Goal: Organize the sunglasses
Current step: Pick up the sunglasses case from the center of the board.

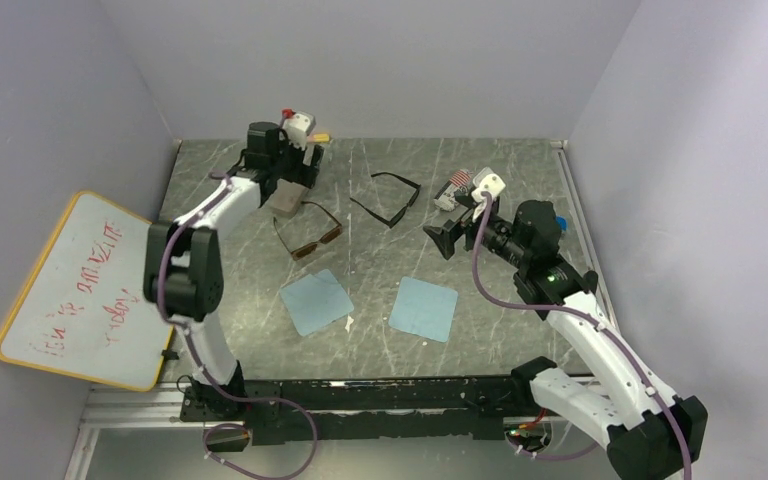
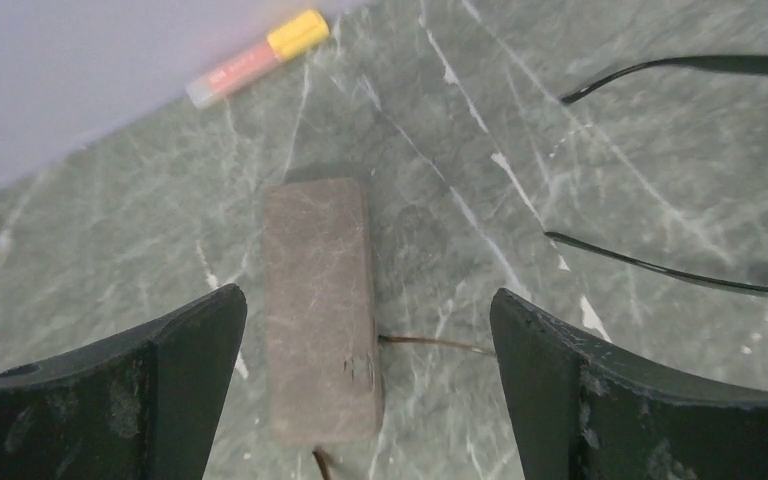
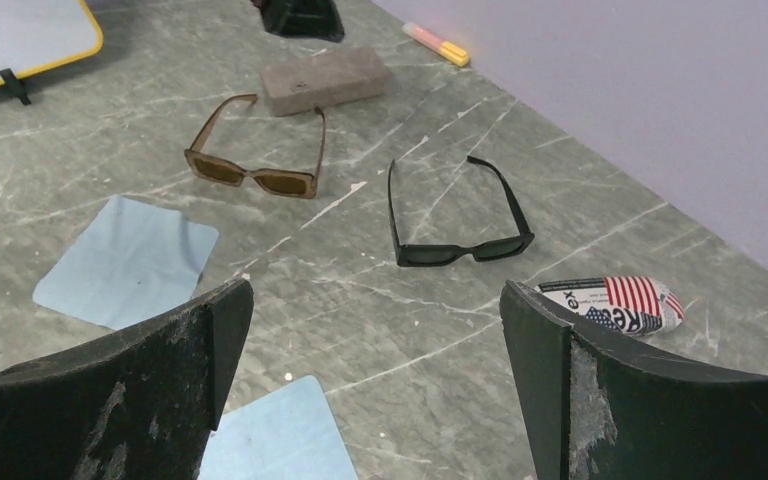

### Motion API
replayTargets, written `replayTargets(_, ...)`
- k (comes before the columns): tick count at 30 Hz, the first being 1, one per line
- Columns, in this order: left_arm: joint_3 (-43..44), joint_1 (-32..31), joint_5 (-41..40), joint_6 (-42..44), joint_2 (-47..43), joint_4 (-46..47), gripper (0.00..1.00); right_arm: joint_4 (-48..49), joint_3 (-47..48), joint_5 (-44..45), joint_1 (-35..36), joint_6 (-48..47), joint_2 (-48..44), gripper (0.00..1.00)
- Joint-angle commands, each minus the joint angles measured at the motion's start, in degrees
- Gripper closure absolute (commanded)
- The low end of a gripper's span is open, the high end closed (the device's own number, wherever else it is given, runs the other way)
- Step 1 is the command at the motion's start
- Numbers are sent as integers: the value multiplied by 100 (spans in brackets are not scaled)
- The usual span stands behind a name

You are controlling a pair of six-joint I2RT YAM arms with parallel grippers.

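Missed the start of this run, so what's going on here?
Tidying the sunglasses has not started, and nothing is held. The left gripper is open above the grey-brown case. The right gripper is open too, looking across the table. The black sunglasses and the amber sunglasses both lie unfolded on the table, with two blue cloths nearer the robot.

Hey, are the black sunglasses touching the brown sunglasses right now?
Apart. The right wrist view shows a wide strip of bare table between the black sunglasses and the brown sunglasses. The top view shows the same gap.
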Motion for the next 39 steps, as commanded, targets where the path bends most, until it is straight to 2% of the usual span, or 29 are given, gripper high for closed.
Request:
replayTargets(1, 843, 105, 71, -218, 1039, -558, 3, 176, 11, 63, 15, -161, 102, 0)
replayTargets(7, 1509, 208, -244, -238, 1975, -872, 3, 97, 48, 34, 20, -209, 256, 0)
replayTargets(14, 1651, 271, -228, -42, 2097, -877, 3, -317, 298, 153, 32, -325, 765, 0)
replayTargets(21, 2220, 400, -329, -5, 2474, -1218, 3, -549, 578, 365, 143, -633, 1273, 0)
replayTargets(28, 2622, 613, 190, 40, 2783, -1705, 3, -934, 1092, 222, 306, -1058, 1554, 0)
replayTargets(32, 2571, 623, 330, 92, 2763, -1757, 6, -761, 1393, 96, 346, -1215, 1894, 0)
replayTargets(39, 2538, 639, 654, 12, 2750, -1812, 5, -270, 1841, -145, 398, -1225, 2791, 0)
